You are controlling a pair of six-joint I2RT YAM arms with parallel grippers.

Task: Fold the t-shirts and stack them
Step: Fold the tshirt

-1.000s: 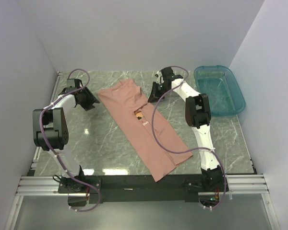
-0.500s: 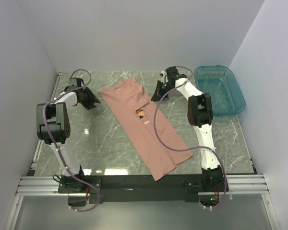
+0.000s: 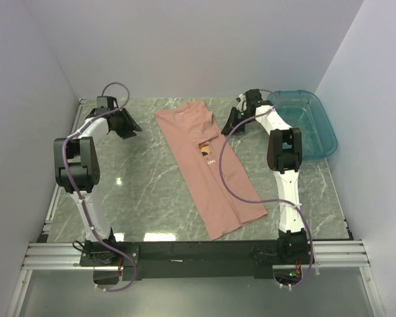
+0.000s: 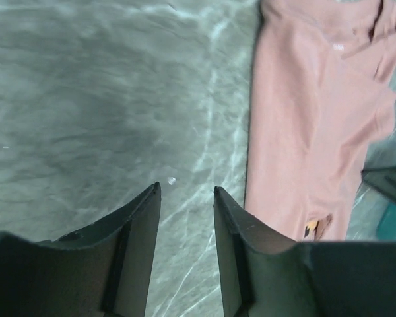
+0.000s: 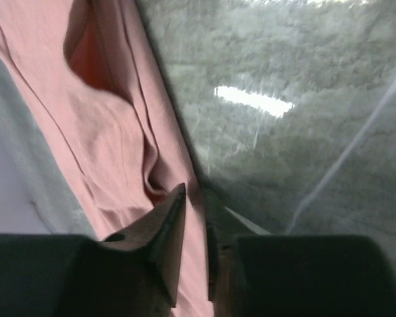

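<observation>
The t-shirt [image 3: 208,165] lies folded into a long strip on the marble table [image 3: 145,178], slanting from the far middle toward the near right. The right gripper [image 5: 195,191] is nearly closed, pinching the shirt's right edge near its far end. The left gripper [image 4: 186,189] hangs half open over bare table, left of the shirt, holding nothing.
</observation>
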